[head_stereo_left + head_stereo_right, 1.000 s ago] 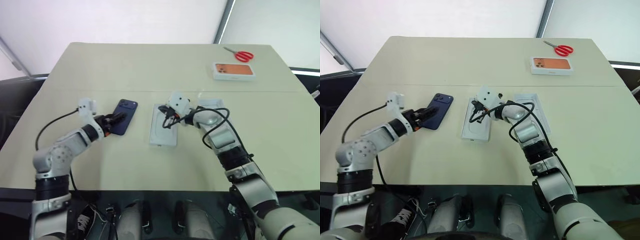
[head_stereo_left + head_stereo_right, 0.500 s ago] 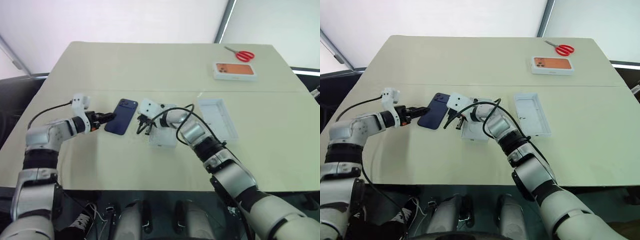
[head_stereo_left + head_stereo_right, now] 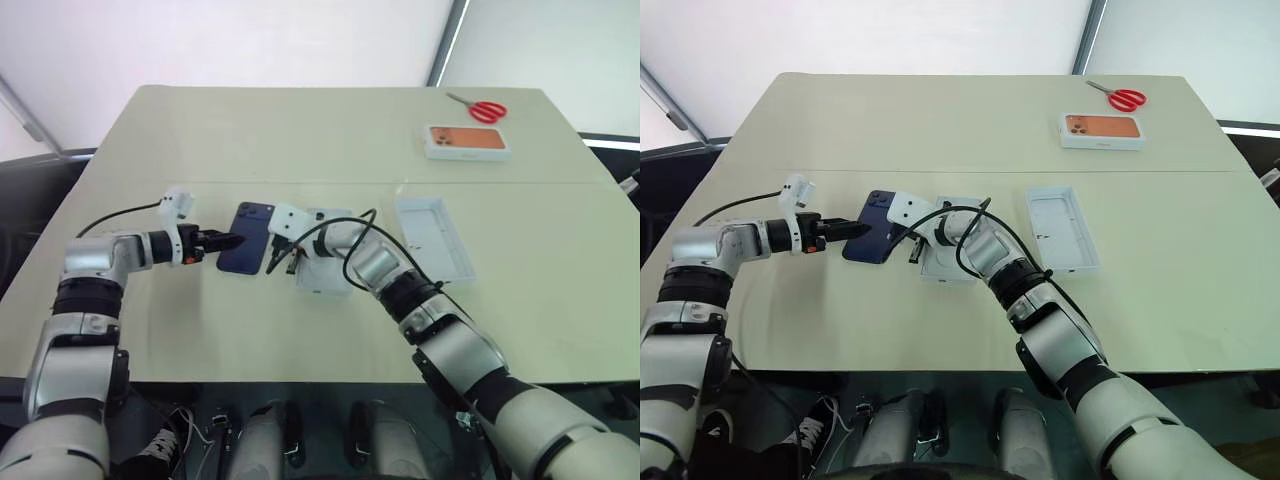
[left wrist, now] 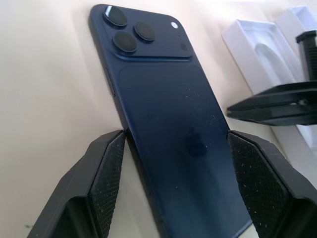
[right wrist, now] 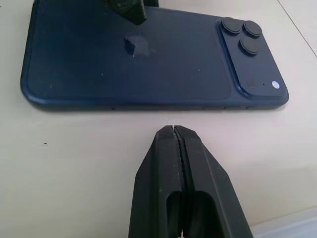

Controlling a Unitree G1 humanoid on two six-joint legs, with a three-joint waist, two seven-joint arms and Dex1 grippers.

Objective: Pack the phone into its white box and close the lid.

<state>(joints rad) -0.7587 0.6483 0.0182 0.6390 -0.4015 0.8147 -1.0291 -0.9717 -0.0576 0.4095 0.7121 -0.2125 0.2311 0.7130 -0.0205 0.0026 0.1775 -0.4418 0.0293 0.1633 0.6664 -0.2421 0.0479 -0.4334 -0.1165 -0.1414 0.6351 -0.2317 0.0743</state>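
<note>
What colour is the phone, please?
Dark navy blue; the phone shows best in the left wrist view.

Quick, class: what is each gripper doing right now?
Left gripper: open, fingers either side of the phone.
Right gripper: shut, holding nothing, beside the phone.

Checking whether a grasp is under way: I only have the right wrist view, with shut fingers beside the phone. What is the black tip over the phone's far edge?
Observer: That is the left gripper; its open fingers straddle the middle of the phone.
Operator: Is the phone lifted yet?
Observer: No, in the head view it appears to lie flat on the table.
Operator: Where is the packaging?
Observer: An open white tray lies on the robot's right, apart from the phone.
</note>
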